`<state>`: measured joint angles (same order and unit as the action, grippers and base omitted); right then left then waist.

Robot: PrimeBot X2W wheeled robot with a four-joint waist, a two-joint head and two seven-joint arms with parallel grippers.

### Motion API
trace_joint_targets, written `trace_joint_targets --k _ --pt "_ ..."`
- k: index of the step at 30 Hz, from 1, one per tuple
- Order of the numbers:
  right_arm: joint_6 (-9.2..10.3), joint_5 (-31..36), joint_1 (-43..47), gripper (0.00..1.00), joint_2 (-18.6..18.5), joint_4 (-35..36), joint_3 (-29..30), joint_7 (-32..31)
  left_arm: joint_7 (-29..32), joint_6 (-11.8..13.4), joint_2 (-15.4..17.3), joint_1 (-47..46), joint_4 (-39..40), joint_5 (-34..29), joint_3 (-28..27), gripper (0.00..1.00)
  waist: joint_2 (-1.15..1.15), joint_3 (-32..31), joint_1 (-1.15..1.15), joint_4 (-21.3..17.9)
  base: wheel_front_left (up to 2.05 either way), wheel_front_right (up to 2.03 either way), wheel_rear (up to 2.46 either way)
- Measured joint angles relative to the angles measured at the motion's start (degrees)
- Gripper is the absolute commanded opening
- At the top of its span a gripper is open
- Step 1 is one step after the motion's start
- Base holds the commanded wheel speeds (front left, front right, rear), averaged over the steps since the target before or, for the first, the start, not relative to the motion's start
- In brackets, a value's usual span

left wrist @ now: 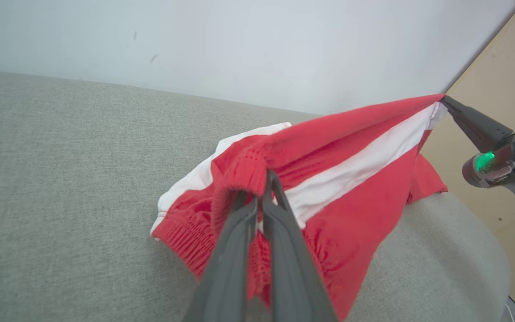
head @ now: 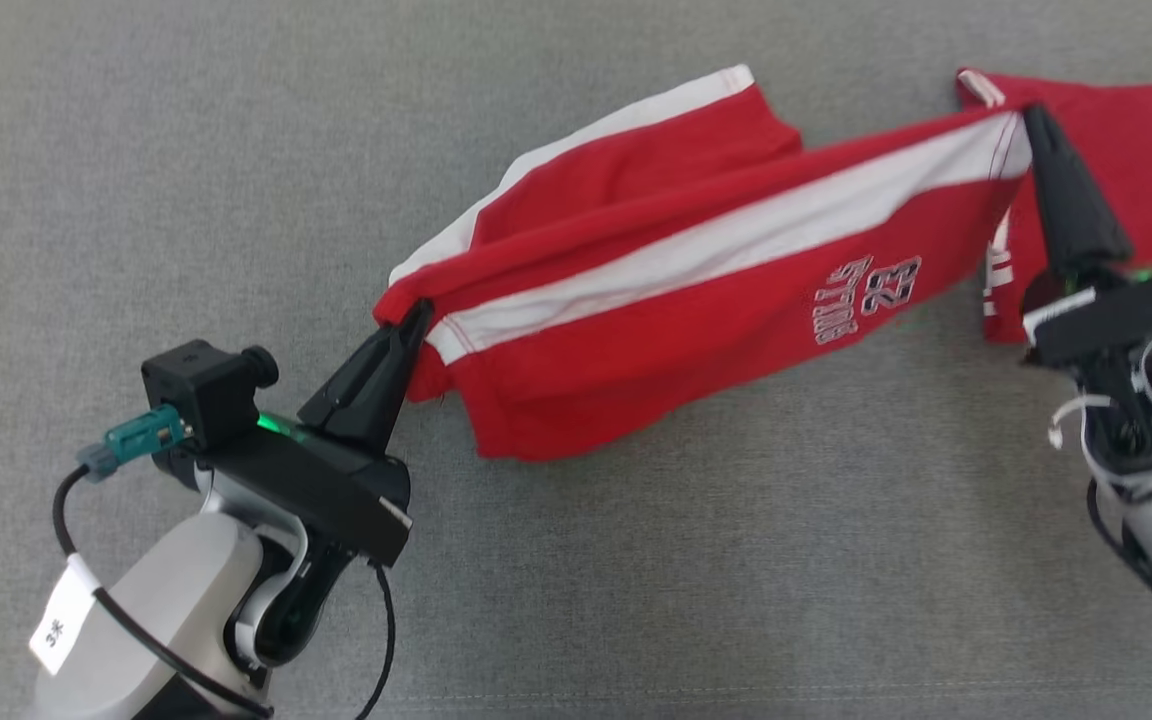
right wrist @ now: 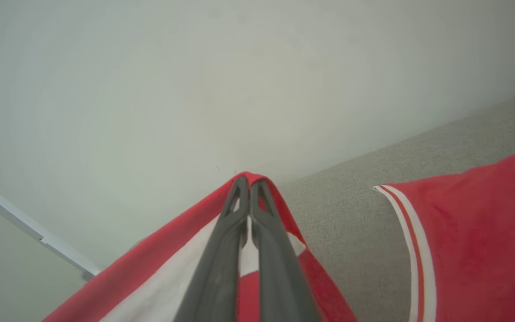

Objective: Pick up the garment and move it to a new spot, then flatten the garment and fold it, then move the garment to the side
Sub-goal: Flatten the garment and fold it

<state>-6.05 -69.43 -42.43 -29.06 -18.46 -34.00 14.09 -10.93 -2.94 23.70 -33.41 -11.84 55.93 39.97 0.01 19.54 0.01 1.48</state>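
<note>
Item under inspection: a red garment [head: 636,330] with a broad white stripe [head: 736,245] and a dark, white-outlined print [head: 871,295] reading "23". It is hanging stretched between the two grippers above a grey upholstered surface [head: 186,180]. It is spanning from left of centre to the far right of the scene. Its lower edge is sagging towards the near side, and its far-left fold is lying on the surface.

Left gripper [head: 416,315]: the fingers are pressing together on the garment's left end, pinching the ribbed, gathered red band. The left wrist view is confirming this: the two fingers of the left gripper [left wrist: 264,185] are closing on bunched cloth [left wrist: 351,179], with no gap visible between the tips. A green light [head: 276,425] is glowing on the gripper body.

Right gripper [head: 1034,115]: the fingers are pressing together on the garment's far right corner, where the white stripe is ending. In the right wrist view the tips of the gripper [right wrist: 249,181] are meeting over a red edge, with cloth [right wrist: 159,268] draping down either side.

A further red panel [head: 1126,160] with white trim is lying flat on the surface at the far right, beyond the right gripper. Whether it is joined to the held cloth cannot be told.

A pale wall [left wrist: 239,44] is standing behind the surface.
</note>
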Motion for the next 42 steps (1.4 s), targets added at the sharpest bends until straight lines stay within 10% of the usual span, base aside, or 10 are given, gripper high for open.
trace_joint_targets --k 38,39,40,41,42 --pt "-1.02 7.1 -27.8 0.01 9.7 -34.0 -8.0 -8.5 0.0 3.1 -7.0 -12.2 -10.8 -2.7 -0.9 0.0 0.0 11.4 -0.01 8.8 0.0 0.0 0.0" --pt "-1.02 7.1 -28.0 0.32 10.0 -35.2 -8.1 -8.5 0.0 2.9 -7.2 -12.2 -11.5 -2.7 -0.7 0.03 0.0 11.3 -0.01 8.8 0.0 0.0 0.0" --pt "-1.02 7.1 -28.3 0.56 10.3 -35.8 -8.2 -8.5 0.0 2.9 -7.2 -12.2 -11.8 -2.7 -0.7 0.34 0.0 11.3 -0.01 8.8 0.0 0.0 0.0" --pt "-1.02 7.1 -28.5 1.0 10.5 -36.2 -8.3 -8.5 0.0 2.8 -7.3 -12.2 -12.1 -2.7 -0.7 0.86 0.0 11.3 -0.01 8.8 0.0 0.0 0.0" --pt "-1.02 7.1 -28.7 1.0 10.7 -36.5 -8.4 -8.5 0.0 2.4 -7.3 -12.2 -12.3 -2.7 -0.6 1.0 0.0 11.2 -0.01 8.8 0.0 0.0 0.0"
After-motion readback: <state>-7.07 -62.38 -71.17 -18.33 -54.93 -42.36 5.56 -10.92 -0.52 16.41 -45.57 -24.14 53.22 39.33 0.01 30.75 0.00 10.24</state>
